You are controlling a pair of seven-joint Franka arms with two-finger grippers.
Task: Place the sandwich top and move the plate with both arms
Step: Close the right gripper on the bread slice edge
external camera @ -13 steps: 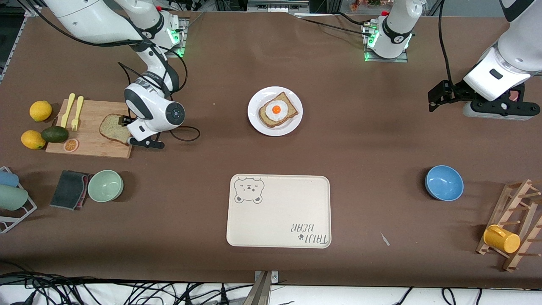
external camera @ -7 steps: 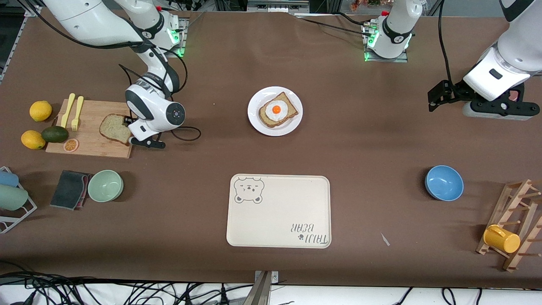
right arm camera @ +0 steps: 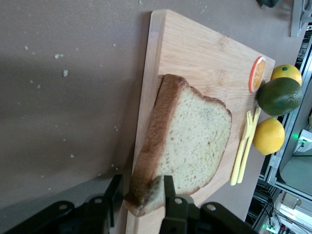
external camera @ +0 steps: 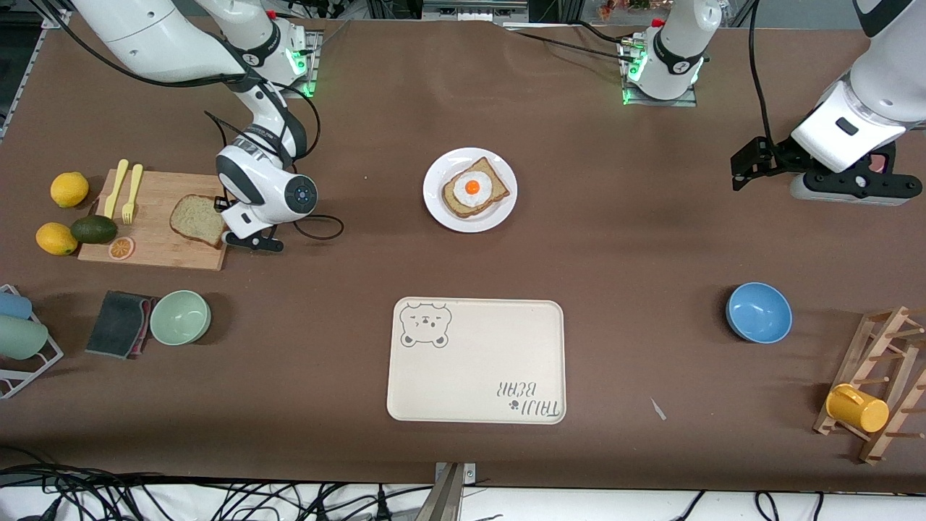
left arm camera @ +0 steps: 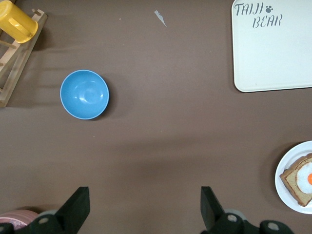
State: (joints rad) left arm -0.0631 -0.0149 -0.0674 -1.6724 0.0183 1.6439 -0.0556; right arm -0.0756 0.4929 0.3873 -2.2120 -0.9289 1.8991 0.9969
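The sandwich top (external camera: 194,219) lies on a wooden cutting board (external camera: 155,246) at the right arm's end of the table. My right gripper (external camera: 221,217) is at the board's edge, closing on a crust corner of the slice (right arm camera: 195,146). That corner lies flat between the jaws of this gripper (right arm camera: 141,195). The white plate (external camera: 436,206) sits mid-table and bears a bread slice with a fried egg (external camera: 474,188). My left gripper (external camera: 850,189) waits open and empty over bare table (left arm camera: 145,209) at the left arm's end.
Two lemons, an avocado (external camera: 94,229), yellow cutlery and an orange slice are on or beside the board. A green bowl (external camera: 180,317) and a grey cloth lie nearer the camera. The cream bear-print tray (external camera: 476,359), a blue bowl (external camera: 758,312) and a rack with a yellow cup (external camera: 857,408) are nearer too.
My right gripper has shifted slightly toward the table's middle and is closing on the slice's corner. The left arm has not moved.
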